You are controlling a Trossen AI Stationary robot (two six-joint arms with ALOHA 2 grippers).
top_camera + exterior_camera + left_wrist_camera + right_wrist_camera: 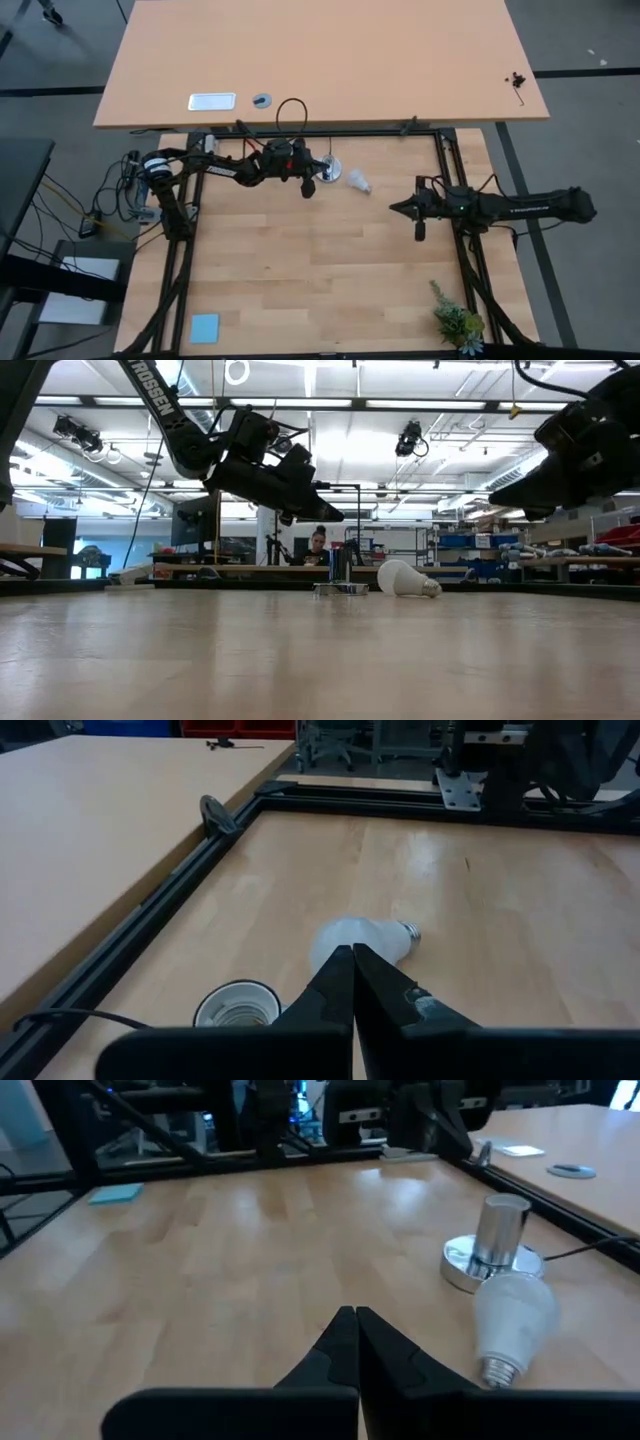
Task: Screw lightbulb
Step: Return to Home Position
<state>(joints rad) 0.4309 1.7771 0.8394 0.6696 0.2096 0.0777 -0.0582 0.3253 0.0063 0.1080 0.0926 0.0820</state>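
Hovering near the counter's [300,270] far rail [330,131], the left gripper [335,516], fingers pressed together, partly hides the lamp socket [492,1260] from above; the lightbulb [358,181] lies on its side beside it; the right gripper [394,208], fingers also together, hangs over open wood

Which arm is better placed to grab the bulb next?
Right, probably. The left gripper, shut, hangs just over the lamp, with the glass end of the bulb facing it. The right gripper, also shut, looks about as close and faces the screw base.
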